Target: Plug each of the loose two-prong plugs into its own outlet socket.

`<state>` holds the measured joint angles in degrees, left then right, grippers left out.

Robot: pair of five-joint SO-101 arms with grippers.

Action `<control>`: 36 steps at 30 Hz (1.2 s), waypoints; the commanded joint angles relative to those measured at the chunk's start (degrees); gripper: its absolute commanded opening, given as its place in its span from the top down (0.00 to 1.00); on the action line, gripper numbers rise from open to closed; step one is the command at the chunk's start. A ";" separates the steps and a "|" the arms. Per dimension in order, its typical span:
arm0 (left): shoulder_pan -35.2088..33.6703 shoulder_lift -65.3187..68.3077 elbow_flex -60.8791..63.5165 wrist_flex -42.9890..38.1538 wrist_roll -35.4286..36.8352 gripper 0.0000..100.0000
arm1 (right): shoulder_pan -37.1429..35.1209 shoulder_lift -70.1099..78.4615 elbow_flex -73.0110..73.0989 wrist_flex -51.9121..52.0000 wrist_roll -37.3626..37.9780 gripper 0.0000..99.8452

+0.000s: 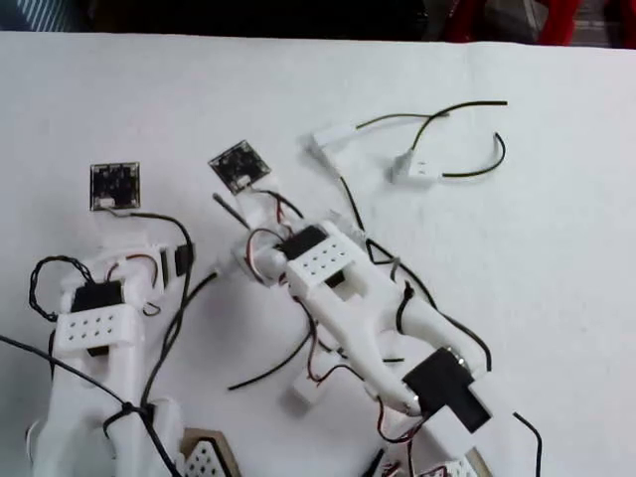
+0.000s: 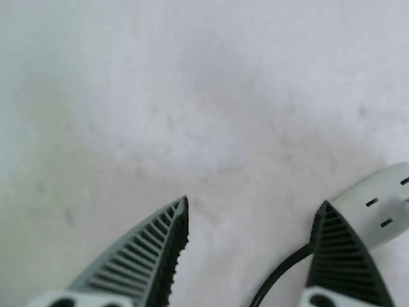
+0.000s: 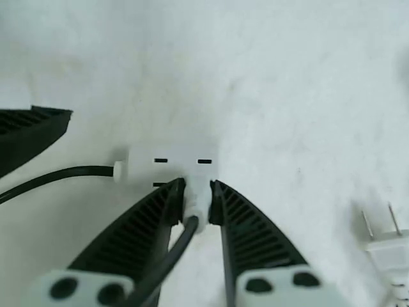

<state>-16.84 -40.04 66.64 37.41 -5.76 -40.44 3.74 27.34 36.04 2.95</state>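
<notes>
Clamps the right pincer (image 3: 197, 187) on a small white plastic two-prong plug (image 3: 196, 208), with the black cord trailing back between the ribbed fingers, most likely to hold the prongs steady and aimed straight ahead. Sets that plug nose-first against a white rectangular plastic outlet socket (image 3: 167, 163), lying flat on the white tabletop (image 3: 287, 77) directly beyond the fingertips and touching the plug. Hides the prongs behind the fingers and the plug body, so cannot tell how deep in, or whether in at all. Judging from the bare slots on the socket face just past the fingertips, looks like an insertion under way or just seated. Holds the left pincer (image 2: 254, 204) wide apart and gripping nothing, low over the tabletop, with what looks like the same socket just outside one fingertip and partly behind it, and with the socket's black cable (image 2: 281, 278) running in between the fingers. Probably stationed there as a brace against the socket sliding under the push; impossible to say whether touching it. From the right wrist, one dark ribbed finger (image 3: 32, 131) of that left pincer beside the cable end of the socket, apart from it. Off to one side of the right pincer, near but not touching: a second loose white two-prong plug (image 3: 383, 246), prongs bare, with no socket yet. Well beyond the right pincer: another white corded connector (image 1: 412, 167), plug or socket not to be told.
</notes>
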 commanded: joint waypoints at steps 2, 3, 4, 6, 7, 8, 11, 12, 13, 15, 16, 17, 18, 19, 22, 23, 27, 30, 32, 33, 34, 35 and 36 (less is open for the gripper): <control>-0.66 -1.89 -0.35 -1.41 0.44 0.70 | 2.15 1.19 -2.73 -0.31 -0.26 0.98; -0.66 -1.89 -0.35 -1.41 0.44 0.70 | 2.42 1.19 -3.08 -0.31 -0.26 0.98; -0.66 -1.89 -0.35 -1.41 0.44 0.70 | 2.51 1.19 -3.69 -0.31 -0.26 0.98; -0.66 -1.89 -0.35 -1.41 0.44 0.70 | 2.51 1.63 -4.92 -0.31 -0.26 0.98; -0.66 -1.89 -0.35 -1.41 0.44 0.70 | 2.33 1.71 -5.10 -0.31 -0.18 0.98; -0.66 -1.89 -0.35 -1.41 0.44 0.70 | 2.33 1.71 -5.27 -0.31 -0.18 0.98; -0.66 -1.89 -0.35 -1.41 0.44 0.70 | 2.51 1.80 -5.36 -0.31 -0.18 0.98; -0.66 -1.89 -0.35 -1.41 0.44 0.70 | 2.51 1.80 -5.19 -0.31 -0.18 0.98; -0.66 -1.89 -0.35 -1.41 0.44 0.70 | 2.51 1.80 -5.10 -0.31 -0.18 0.98; -0.66 -1.89 -0.35 -1.41 0.44 0.70 | 2.33 1.80 -4.92 -0.22 -0.53 0.98; -0.66 -1.89 -0.35 -1.41 0.35 0.70 | 2.07 1.80 -4.66 -0.22 -0.53 0.98; -0.66 -1.89 -0.35 -1.41 0.35 0.70 | 1.54 1.80 -4.40 -0.22 -0.53 0.98; -0.66 -1.89 -0.35 -1.41 0.35 0.70 | 1.10 1.80 -4.04 -0.22 -0.62 0.98; -0.66 -1.89 -0.35 -1.41 0.35 0.70 | 0.57 1.80 -3.60 -0.40 -0.62 0.98; -0.66 -1.89 -0.35 -1.41 0.35 0.70 | -0.22 1.80 -2.20 -0.66 -0.62 0.98; -0.66 -1.89 -0.35 -1.41 0.35 0.70 | -0.13 1.80 -2.02 -0.66 -0.62 0.98; -0.66 -1.89 -0.35 -1.41 0.35 0.70 | 0.13 2.95 -1.93 -0.66 -0.62 0.98; -0.66 -1.89 -0.35 -1.41 0.35 0.70 | -0.22 6.29 -2.37 -1.19 -0.62 0.98; -0.66 -1.89 -0.35 -1.41 0.35 0.70 | 0.04 8.40 -2.37 -3.38 -0.44 0.98; -0.66 -1.89 -0.35 -1.32 0.35 0.70 | 0.13 9.19 -2.37 -4.00 -0.26 0.98; -0.66 -1.89 -0.35 -1.32 0.35 0.70 | 0.22 9.71 -2.37 -4.26 -0.18 0.98; -0.75 -1.89 -0.35 -1.32 0.35 0.70 | 0.22 9.80 -2.29 -4.26 -0.18 0.98; -0.92 -1.89 -0.35 -1.32 0.35 0.70 | 0.22 9.63 -2.20 -4.18 -0.18 0.98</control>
<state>-16.84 -40.04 66.64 37.23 -5.76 -39.56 12.09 24.26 32.00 2.86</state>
